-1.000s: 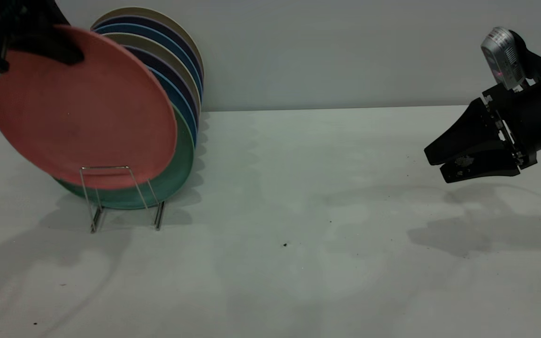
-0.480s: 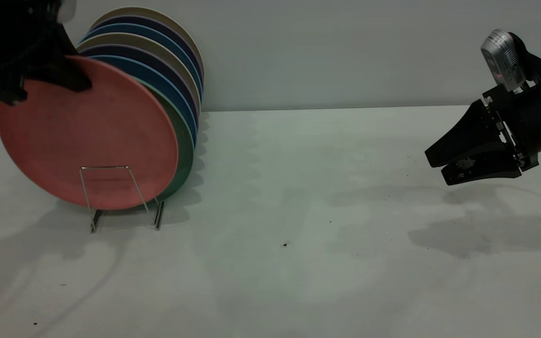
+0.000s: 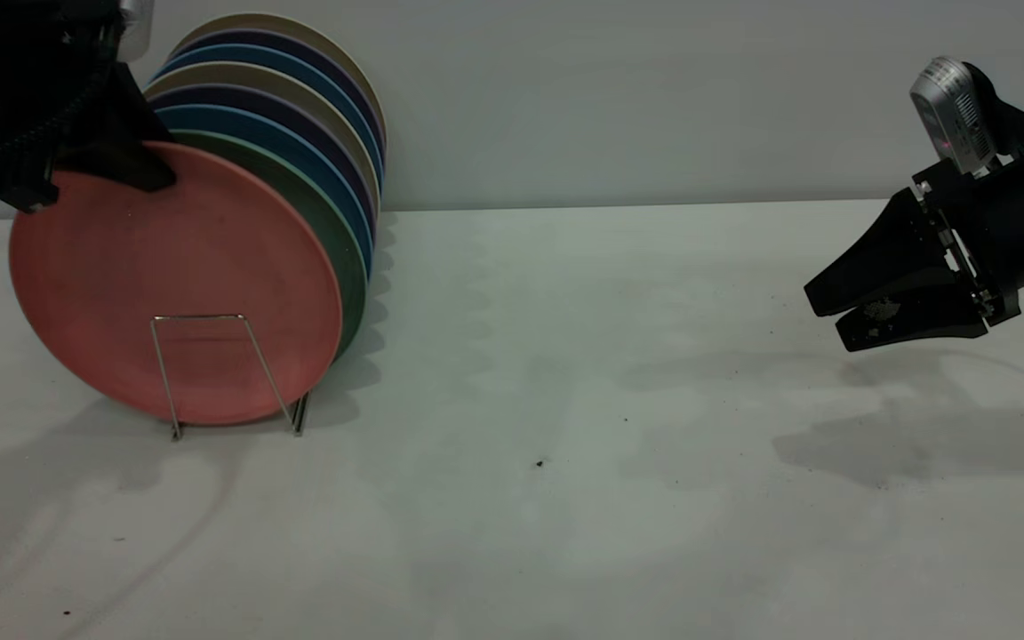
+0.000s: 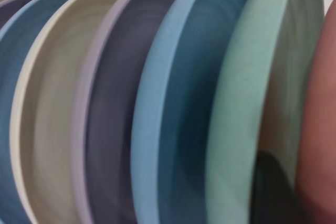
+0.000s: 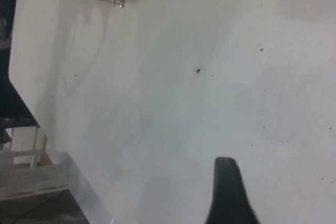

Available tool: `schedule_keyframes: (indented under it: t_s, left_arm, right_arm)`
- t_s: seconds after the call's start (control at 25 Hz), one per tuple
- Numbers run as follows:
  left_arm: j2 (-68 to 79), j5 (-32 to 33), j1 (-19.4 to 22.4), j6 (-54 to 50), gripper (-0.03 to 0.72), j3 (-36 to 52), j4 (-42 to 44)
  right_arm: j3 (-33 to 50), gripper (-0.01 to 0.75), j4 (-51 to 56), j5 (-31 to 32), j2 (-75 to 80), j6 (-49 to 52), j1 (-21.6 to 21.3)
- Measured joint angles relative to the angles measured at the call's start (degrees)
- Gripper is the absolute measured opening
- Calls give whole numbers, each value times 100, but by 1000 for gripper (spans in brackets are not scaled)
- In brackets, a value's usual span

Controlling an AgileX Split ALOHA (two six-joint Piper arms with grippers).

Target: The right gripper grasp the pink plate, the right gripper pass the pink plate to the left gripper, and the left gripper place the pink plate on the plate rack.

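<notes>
While your left gripper is opening at the upper rim of the pink plate, that plate stands upright at the front of the plate rack, against the teal-green plate. Across the table, well apart, your right gripper hovers empty, jaws mostly open.

Left hand mostly cut off by top-left picture edge, fingers at pink plate rim half hidden. Plate rack mostly buried behind plates, only front loop visible. Right hand arm cropped at right edge.
</notes>
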Motion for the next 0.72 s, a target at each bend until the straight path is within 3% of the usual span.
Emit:
schedule_keyframes:
  t_s: [0.16, 0.32, 0.48, 0.6, 0.72]
  left_arm:
    - [-64, 87, 0, -57, 539, 0, -24]
    - [-392, 99, 0, -522, 680, 0, -136]
    - [-911, 526, 0, -1204, 685, 0, -149]
    - [-1347, 956, 0, -2048, 641, 0, -149]
    - [-1812, 1111, 0, -3679, 587, 0, -149]
  right_arm:
    - [0, 527, 0, -7, 0, 13, 0]
    - [0, 527, 0, -76, 0, 26, 0]
    - [0, 527, -1, -115, 0, 40, 0]
    - [0, 527, -1, -134, 0, 40, 0]
    - [0, 527, -38, -138, 0, 204, 0]
